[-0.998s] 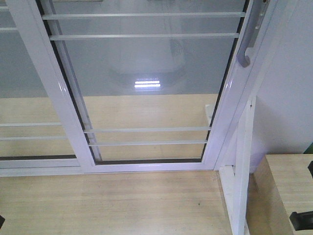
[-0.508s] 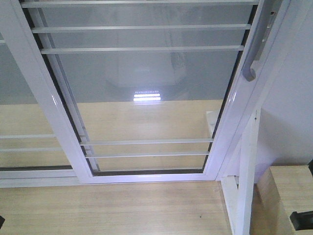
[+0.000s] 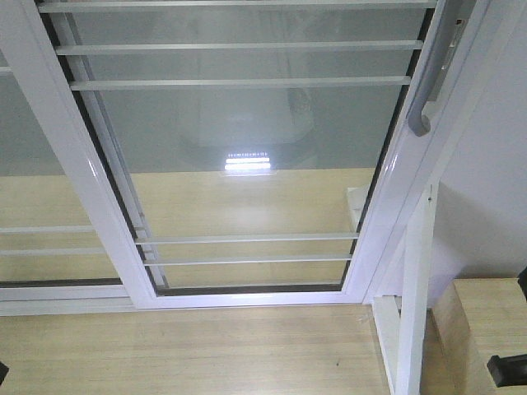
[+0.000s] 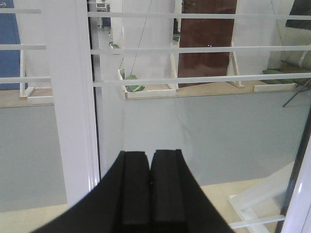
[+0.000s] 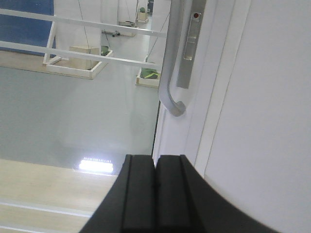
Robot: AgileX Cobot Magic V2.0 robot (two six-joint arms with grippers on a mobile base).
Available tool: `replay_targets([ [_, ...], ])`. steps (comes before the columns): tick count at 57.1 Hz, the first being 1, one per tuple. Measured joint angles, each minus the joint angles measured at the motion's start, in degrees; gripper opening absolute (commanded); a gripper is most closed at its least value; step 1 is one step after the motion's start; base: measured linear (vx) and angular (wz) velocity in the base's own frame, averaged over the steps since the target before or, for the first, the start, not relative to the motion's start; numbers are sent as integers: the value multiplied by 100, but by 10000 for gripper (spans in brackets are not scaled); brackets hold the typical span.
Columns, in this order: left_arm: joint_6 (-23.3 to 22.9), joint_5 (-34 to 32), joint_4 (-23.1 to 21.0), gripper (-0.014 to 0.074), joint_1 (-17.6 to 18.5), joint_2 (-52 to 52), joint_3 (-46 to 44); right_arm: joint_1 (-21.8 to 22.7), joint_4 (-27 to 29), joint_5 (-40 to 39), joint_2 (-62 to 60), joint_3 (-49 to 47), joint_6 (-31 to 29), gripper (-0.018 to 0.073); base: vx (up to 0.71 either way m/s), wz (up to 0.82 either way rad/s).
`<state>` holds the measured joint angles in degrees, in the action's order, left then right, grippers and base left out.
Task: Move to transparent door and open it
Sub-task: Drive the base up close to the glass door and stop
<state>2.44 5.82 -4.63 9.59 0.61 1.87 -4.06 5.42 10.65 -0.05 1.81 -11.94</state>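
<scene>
Front view, far left: handle-less glass panel (image 3: 41, 164), white frame, overlapped by the next panel's stile. Pale wood floor (image 3: 189, 354) runs along the bottom, in front of the track.

Left tool (image 4: 149, 155): black pads pressed flat together, narrow, holding nothing. It faces clear glass and thin white bars, with a white upright stile just to the left. It is near the glass; contact cannot be told.

Centre: transparent door (image 3: 247, 132) fills most of the front view. It is a tall clear pane in a white frame, with three horizontal white bars (image 3: 239, 64) high up and a pair low down. A bright light reflection (image 3: 247, 162) sits mid-pane. The handle-side stile lies along the white jamb at right.

Pull handle (image 3: 430, 82): curved, grey, on the door's right edge, near the top right of the front view. The right wrist view shows the same handle (image 5: 170, 63) above and slightly right of the tool, with its lower end curling into the stile. A grey lock plate (image 5: 189, 43) with a small red dot sits just beside it.

Right tool (image 5: 155, 158): pads shut against each other, narrow, holding nothing. It sits below the handle, apart from it.

Far right: white wall (image 3: 494, 164), white post (image 3: 416, 288) below the jamb, light wooden box (image 3: 486, 321) in the lower corner.
</scene>
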Motion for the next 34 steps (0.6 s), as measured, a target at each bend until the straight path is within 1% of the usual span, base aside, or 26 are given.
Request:
replay_targets([
  [34,0,0,0,-3,0,0,0,0,0,18,0,0,0,-1,0,0],
])
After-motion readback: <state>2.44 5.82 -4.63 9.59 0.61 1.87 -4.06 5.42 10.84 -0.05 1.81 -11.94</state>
